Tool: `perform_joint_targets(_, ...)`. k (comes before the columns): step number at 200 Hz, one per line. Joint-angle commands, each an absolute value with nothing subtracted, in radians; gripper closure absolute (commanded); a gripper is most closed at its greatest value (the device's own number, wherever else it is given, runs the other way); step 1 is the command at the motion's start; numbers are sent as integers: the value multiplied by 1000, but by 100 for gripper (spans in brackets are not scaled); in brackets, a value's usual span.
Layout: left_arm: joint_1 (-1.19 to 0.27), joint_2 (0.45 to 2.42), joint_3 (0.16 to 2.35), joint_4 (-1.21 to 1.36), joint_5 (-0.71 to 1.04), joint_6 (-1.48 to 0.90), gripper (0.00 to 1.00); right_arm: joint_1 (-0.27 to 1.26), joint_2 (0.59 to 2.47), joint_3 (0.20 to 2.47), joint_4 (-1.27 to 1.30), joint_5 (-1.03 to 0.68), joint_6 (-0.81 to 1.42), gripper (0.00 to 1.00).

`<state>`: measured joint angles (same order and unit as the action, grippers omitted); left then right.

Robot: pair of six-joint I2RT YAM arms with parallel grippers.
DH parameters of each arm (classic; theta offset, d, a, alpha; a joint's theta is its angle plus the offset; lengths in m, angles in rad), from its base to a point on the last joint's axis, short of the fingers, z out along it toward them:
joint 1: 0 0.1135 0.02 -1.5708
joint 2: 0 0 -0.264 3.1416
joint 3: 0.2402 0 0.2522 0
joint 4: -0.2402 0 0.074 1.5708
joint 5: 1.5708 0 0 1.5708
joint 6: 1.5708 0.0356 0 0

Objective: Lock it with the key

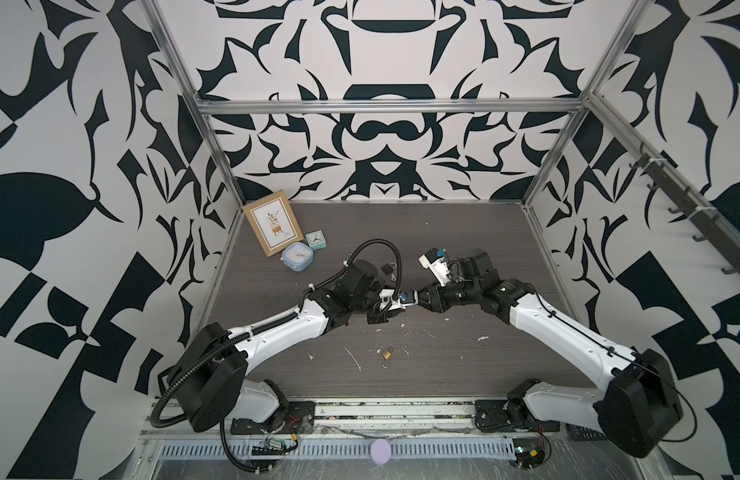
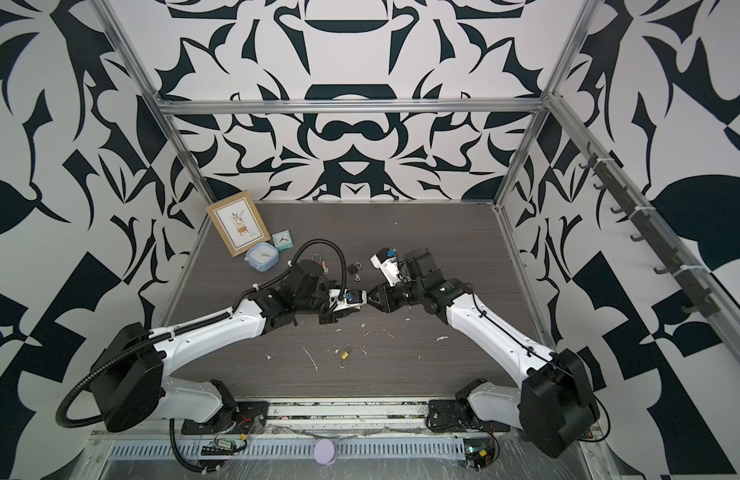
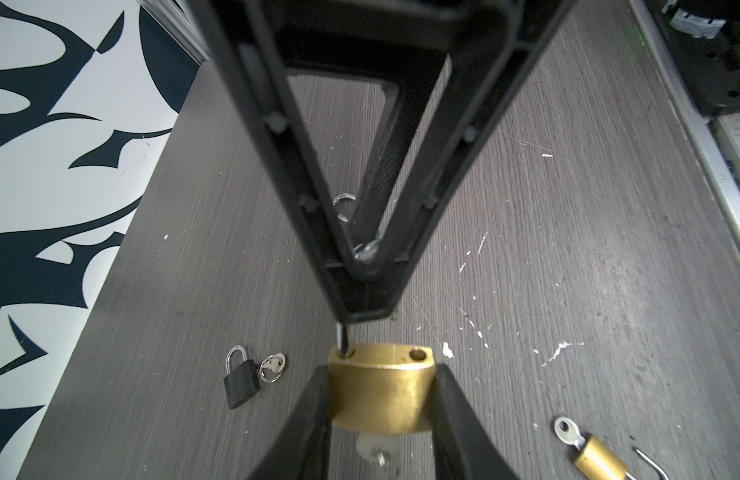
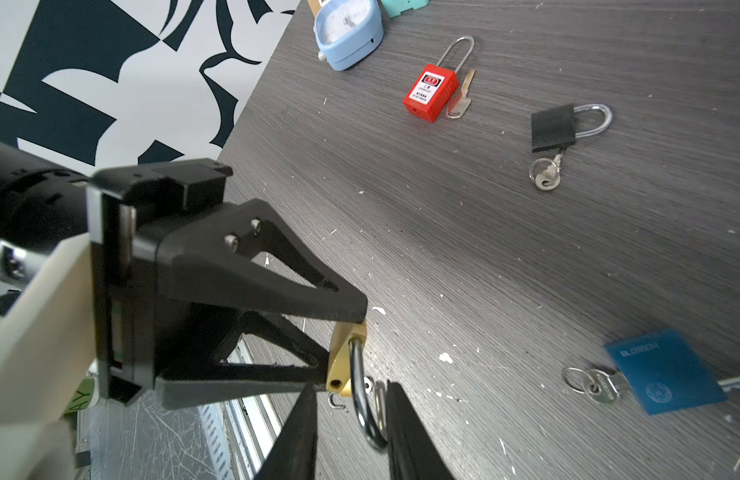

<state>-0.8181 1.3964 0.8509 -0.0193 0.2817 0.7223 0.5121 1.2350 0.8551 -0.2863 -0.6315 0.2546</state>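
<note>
Left gripper [image 3: 381, 370] around brass padlock [image 3: 381, 399]

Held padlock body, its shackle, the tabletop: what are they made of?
Padlock body: likely brass, matte golden, slightly grainy surface. Shackle: steel, probably chromed; bright mirror-like glints. Tabletop: grey woodgrain laminate by the look, scuffed white.

The lock [image 3: 381, 386] is a small brass padlock. In a top view the lock [image 1: 408, 305] hangs off the table just below mid-frame, its body pinched at the narrow sides by the left gripper [image 3: 383, 374]. It is unlocked — the steel shackle [image 4: 362, 399] is raised and swung aside, one leg seated, the other hole [image 3: 417, 354] bare. The silver key [image 3: 374, 451] sits in the keyhole at the opposite end — blurred, its turn unreadable.
</note>
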Motion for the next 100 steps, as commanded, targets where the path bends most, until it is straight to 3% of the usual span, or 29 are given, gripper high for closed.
perform_joint_targets(1,-813,1387,874,12,301,719,100,517,1227,856,-282,-619,242,72)
perform_joint_targets(100,-815,1410,857,125,187,713,100,520,1244,859,-261,-621,288,99)
